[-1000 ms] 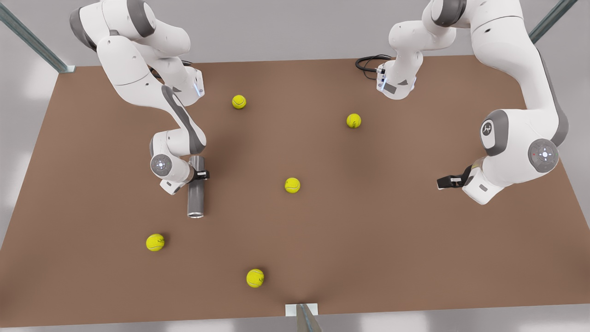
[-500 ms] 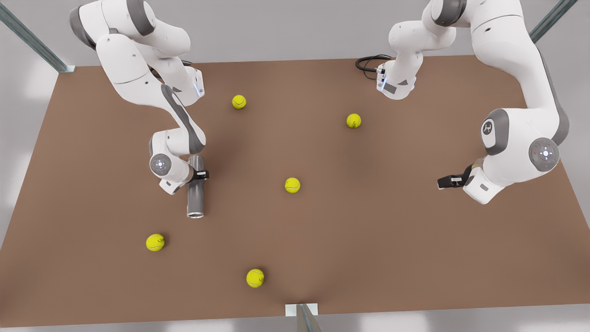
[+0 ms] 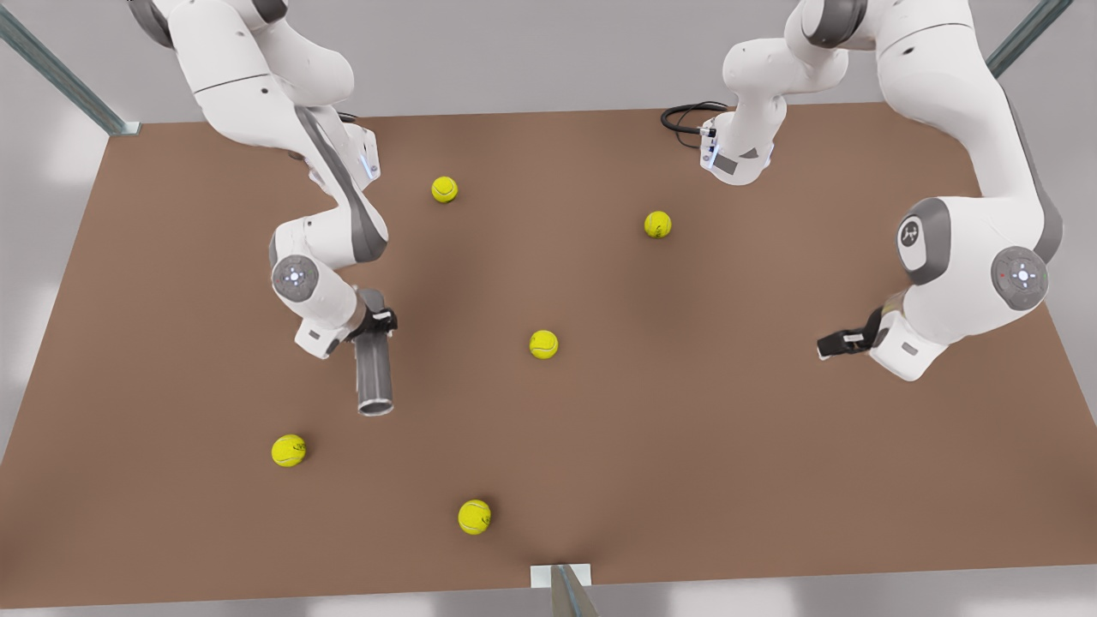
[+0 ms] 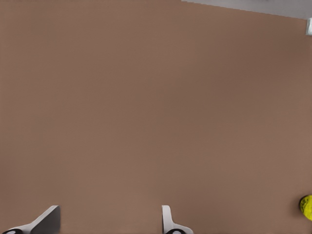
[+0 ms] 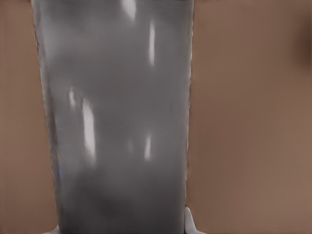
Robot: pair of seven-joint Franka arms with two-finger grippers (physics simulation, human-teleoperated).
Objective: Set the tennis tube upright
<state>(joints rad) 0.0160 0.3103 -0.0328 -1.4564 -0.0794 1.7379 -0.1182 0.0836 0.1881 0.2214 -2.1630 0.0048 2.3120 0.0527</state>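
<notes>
A brown table [image 3: 686,446] is filling the scene under a pale grey backdrop, with metal frame struts showing at the corners. The tennis tube [image 3: 374,368] is sitting towards the front view's left, a plain grey metallic cylinder whose lighter-rimmed open end is pointing at the near edge of the table; it is not upright but lying tilted, and whether it is touching the table I cannot tell. In the right wrist view the tennis tube [image 5: 117,122] is showing a smooth, dull silver wall streaked with pale highlights, with brown table on either side. The right gripper [image 3: 377,323] is clamping the tube across its upper part, near the end away from the rim, its black fingers pressing on opposite sides of the wall. The left gripper [image 3: 836,344] is waiting well apart on the front view's right, hanging above bare table and holding nothing; in the left wrist view the left gripper [image 4: 109,222] is showing its two fingertips spread apart over plain brown surface. Five yellow tennis balls are lying scattered: one [image 3: 543,344] near the middle, one [image 3: 444,189] and one [image 3: 657,224] farther back, one [image 3: 289,451] and one [image 3: 474,517] nearer the front edge. A coiled black cable [image 3: 686,120] is lying at the far edge.
</notes>
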